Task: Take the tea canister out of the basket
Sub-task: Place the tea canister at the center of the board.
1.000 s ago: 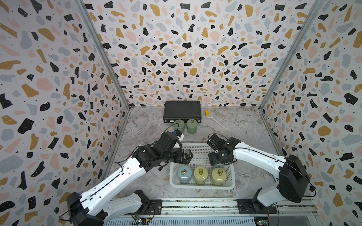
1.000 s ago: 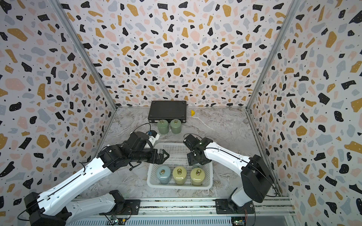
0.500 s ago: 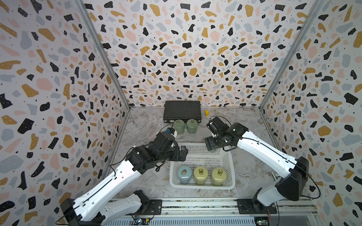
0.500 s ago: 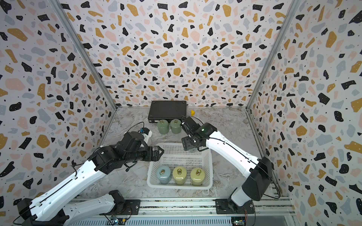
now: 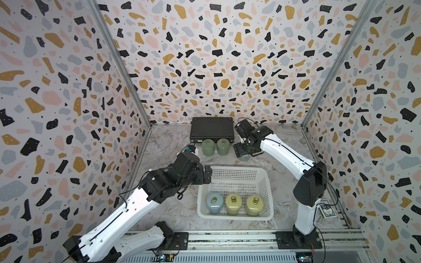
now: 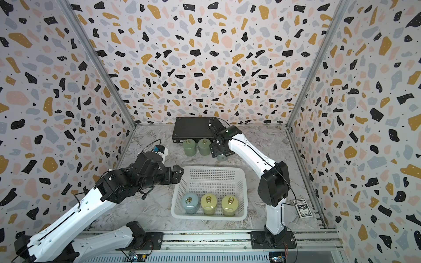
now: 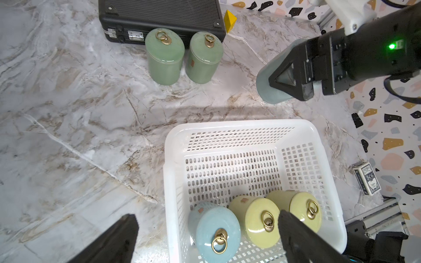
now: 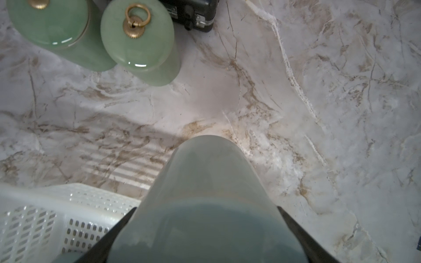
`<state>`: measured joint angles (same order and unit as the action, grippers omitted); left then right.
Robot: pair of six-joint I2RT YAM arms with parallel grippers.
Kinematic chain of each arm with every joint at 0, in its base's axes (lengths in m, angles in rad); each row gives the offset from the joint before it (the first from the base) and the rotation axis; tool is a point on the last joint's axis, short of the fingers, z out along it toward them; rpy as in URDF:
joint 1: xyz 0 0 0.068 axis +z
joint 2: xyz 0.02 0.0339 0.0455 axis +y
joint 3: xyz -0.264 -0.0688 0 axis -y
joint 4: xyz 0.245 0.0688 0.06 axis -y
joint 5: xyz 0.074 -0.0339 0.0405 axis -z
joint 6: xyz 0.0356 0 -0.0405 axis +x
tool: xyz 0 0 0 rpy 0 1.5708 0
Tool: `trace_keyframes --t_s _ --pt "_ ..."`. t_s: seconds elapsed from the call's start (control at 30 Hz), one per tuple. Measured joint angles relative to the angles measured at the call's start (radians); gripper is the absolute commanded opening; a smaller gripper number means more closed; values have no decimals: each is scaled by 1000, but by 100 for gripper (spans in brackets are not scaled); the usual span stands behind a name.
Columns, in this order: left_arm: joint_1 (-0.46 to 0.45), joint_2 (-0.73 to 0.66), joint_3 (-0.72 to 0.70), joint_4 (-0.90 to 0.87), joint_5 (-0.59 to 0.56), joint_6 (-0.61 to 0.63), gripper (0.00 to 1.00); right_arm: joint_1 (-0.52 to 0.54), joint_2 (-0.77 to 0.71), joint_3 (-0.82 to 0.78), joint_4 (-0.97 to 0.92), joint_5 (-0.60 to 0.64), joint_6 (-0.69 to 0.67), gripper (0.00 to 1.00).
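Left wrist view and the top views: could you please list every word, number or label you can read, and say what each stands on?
"BCG": on the face of the small dark box.
Finer print around it on that box: too small to read.
Reddish tag on a green canister: too small to read.

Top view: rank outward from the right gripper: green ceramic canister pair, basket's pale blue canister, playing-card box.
1. Green ceramic canister pair, beside the right gripper.
2. Pale blue canister, in the white basket.
3. Playing-card box, front right.
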<state>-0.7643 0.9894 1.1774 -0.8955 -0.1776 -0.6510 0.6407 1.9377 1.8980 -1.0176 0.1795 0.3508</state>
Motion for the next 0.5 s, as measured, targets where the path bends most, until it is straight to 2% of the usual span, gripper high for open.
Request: trace_keyframes --t_s 0.5 --pt "10 66 61 3 -19 26 100 -88 295 235 40 -34 -19 75"
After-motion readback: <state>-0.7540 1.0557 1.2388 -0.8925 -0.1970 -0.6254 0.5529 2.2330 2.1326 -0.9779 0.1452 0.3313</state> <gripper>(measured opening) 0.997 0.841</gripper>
